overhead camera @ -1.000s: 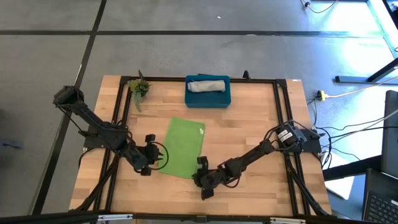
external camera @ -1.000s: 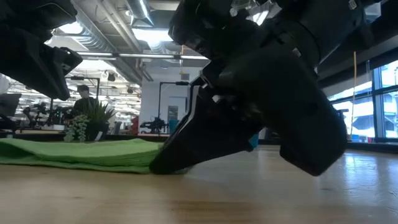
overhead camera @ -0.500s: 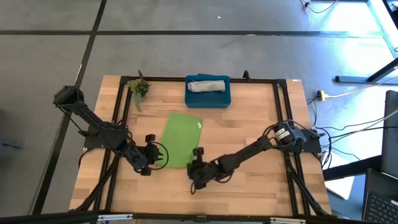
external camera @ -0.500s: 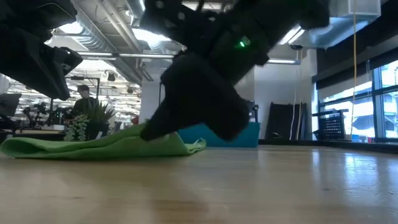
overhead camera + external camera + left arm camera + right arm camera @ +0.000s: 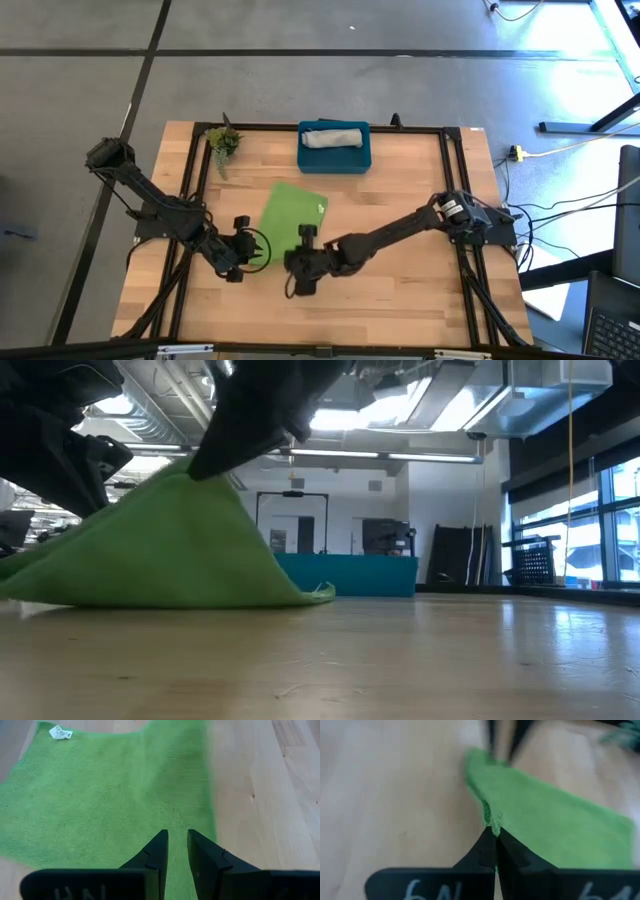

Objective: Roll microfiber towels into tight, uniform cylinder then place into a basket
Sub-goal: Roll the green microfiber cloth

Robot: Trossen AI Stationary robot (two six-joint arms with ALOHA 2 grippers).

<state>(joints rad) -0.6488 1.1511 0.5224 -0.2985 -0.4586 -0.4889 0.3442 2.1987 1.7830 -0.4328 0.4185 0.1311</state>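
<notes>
Since a second ago the right claw (image 5: 297, 283) has risen and moved away from the worktop's (image 5: 420, 300) near edge and somewhat left, dragging the lime green towel's (image 5: 290, 222) near corner with it and lifting it, so the cloth now rises in a tent in the low view (image 5: 170, 550) instead of lying flat. The right claw is clamped on that corner, its fingers together with a pinch of green between them (image 5: 494, 827). The left claw (image 5: 262, 252) waits at the towel's near left edge, fingers slightly apart over the cloth (image 5: 176, 851); I cannot tell whether they touch it.

One towel is done: the light grey towel (image 5: 333, 136) lies rolled in the basket (image 5: 335, 160), which stands beyond the green towel at the worktop's far side. The green one is unrolled, so I judge the task about half finished, with rolling and placing left.

A small white tag (image 5: 60, 732) sits at the green towel's far corner; its print is too small to read.
</notes>
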